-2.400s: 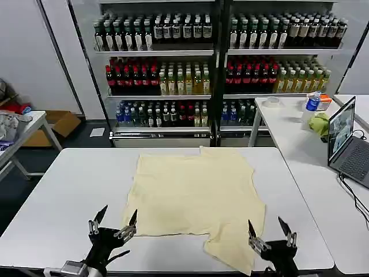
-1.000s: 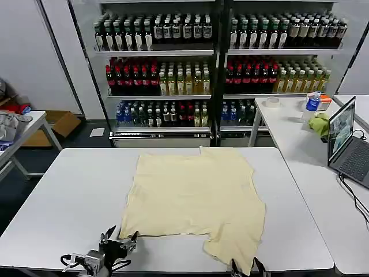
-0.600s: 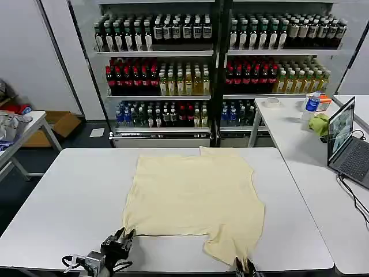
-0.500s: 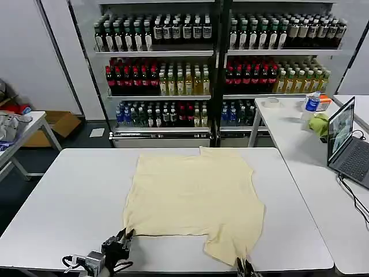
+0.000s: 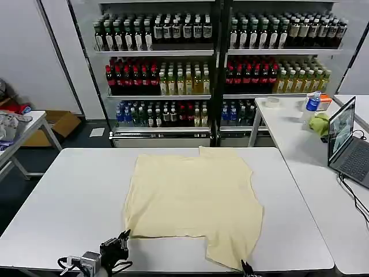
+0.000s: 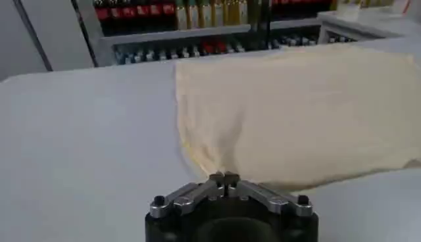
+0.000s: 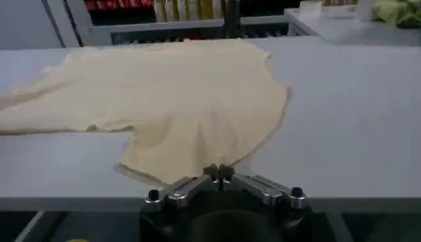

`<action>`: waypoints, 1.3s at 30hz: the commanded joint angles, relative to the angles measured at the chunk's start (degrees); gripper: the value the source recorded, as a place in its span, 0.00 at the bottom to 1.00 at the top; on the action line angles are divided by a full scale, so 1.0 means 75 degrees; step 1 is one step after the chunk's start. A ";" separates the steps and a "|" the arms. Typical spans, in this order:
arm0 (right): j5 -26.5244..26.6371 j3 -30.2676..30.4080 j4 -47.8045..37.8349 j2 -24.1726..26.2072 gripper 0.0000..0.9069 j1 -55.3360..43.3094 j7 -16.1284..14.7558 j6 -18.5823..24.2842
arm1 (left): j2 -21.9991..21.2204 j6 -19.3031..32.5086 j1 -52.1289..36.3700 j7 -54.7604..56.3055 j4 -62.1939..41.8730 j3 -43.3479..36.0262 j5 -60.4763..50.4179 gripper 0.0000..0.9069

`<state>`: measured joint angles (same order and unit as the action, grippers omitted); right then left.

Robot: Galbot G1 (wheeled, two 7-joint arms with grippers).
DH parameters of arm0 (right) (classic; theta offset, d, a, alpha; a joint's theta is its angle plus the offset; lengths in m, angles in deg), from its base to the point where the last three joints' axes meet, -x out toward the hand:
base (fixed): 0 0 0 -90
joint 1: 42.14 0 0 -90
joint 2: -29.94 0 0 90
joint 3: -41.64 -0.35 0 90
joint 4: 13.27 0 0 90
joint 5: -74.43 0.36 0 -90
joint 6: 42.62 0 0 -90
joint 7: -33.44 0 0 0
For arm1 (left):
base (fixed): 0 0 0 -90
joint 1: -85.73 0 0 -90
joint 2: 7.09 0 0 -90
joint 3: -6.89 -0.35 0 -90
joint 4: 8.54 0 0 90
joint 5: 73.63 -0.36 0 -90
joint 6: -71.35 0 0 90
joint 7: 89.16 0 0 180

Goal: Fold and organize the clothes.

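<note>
Left gripper (image 6: pixel 223 176): low at the near edge of the white table, fingertips pressed together and pinching the near left corner of the pale cream-yellow short-sleeved T-shirt (image 5: pixel 193 199); in the head view it sits at the bottom, left of centre (image 5: pixel 123 237).
Right gripper (image 7: pixel 218 171): also at the near edge, fingertips closed together right at the lowest flap of the shirt (whether cloth is actually caught between them I cannot tell); in the head view just its tips peek in at the bottom (image 5: pixel 247 267).
T-shirt: spread flat on the middle of the white rectangular table (image 5: pixel 63 196), plain and thin; its near right part hangs lower than the rest, reaching almost to the table's front edge.
Table surface: bare white on both sides of the shirt.
Behind the table: tall dark shelving (image 5: pixel 216 75) packed with rows of drink bottles (dark caps on top, red and yellow-green labels in the middle row, darker ones lower down).
Robot's right: a second white table (image 5: pixel 288 124) touching or nearly touching the main one, carrying an open grey laptop (image 5: pixel 346 141), a small bright green cloth (image 5: pixel 318 123), a clear bottle with a blue label (image 5: pixel 312 103) and a roll of tape (image 5: pixel 271 101).
Robot's left: a third white table (image 5: pixel 26 130) well apart, with a whitish heap of cloth (image 5: pixel 7 124); a brown cardboard box (image 5: pixel 55 126) on the floor beside it.
In the way: the shirt lies clear of all these side things.
</note>
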<state>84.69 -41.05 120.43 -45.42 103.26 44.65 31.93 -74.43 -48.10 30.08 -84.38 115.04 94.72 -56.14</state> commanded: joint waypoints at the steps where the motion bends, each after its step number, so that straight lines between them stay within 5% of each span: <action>1: -0.0022 -0.0250 0.0821 0.0047 0.00 0.0315 -0.0026 0.0047 | -0.0178 0.0023 0.0550 0.0025 0.1119 0.0290 0.0190 0.01; 14: 0.0128 -0.0778 0.1764 0.0198 0.00 0.0643 -0.0103 -0.0038 | -0.0139 0.0015 0.0971 0.0035 0.1757 0.0795 0.0440 0.01; 20: 0.0712 -0.1360 0.1755 0.0338 0.00 0.0074 -0.0101 -0.0314 | 0.0096 0.0044 0.0698 0.0088 0.1573 0.1063 0.0883 0.01; 39: 0.1439 -0.1284 0.0950 0.0928 0.00 -0.1841 0.0038 -0.0560 | 0.0349 0.0287 0.0075 0.0195 0.1332 0.0585 0.0568 0.01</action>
<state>93.23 -50.21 129.64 -39.61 95.39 44.80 28.61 -74.03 -46.11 34.80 -82.74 127.68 100.26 -51.35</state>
